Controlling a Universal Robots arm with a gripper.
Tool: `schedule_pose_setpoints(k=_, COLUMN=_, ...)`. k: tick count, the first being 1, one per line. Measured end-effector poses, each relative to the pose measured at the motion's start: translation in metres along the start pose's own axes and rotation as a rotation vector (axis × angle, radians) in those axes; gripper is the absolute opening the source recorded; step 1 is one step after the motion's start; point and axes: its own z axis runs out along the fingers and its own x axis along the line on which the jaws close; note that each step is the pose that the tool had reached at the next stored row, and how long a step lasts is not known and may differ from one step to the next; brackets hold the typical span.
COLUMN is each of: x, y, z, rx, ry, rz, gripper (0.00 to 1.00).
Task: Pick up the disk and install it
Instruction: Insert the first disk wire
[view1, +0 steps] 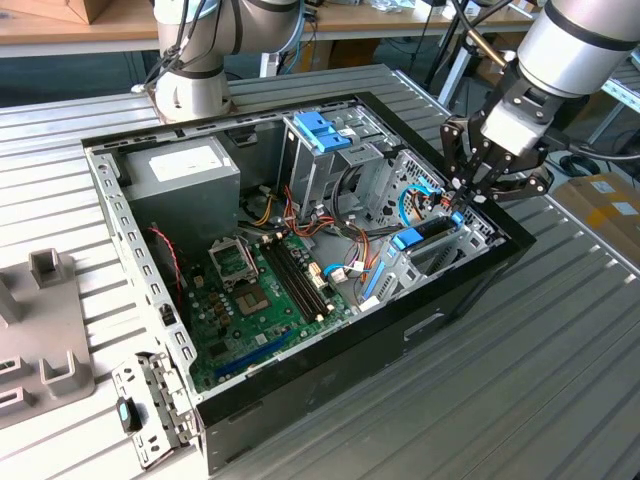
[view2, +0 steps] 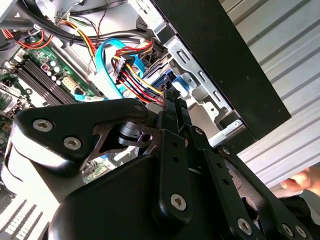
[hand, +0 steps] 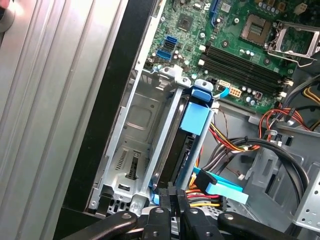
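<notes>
Seated on edge in the metal drive bay (hand: 131, 150) at the open computer case's (view1: 470, 285) corner by the exterior view's right: the disk (hand: 192, 130), blue-framed. Directly above its end, the gripper (view1: 462, 197), fingertips nearly together with something thin between them. Crowding close beside: red, yellow and black power wires (view2: 134, 82) and a blue data cable (view2: 104, 55). Revealed in the first wrist view alone, an empty slot beside the disk; in the exterior view, the grey power supply (view1: 185, 180) and blue latch (view1: 321, 130) well apart

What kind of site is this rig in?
Looks like a robotics lab or test workshop: an opened computer case lies on a ribbed metal table, the arm's gripper reaches into it, and wooden workbenches stand behind.
</notes>
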Motion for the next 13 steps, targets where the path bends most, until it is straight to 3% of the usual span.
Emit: schedule_pose_setpoints(k=13, x=-0.0001, y=0.0002, z=0.0001, rx=0.0015, ry=0.0046, rz=0.043, gripper=0.17)
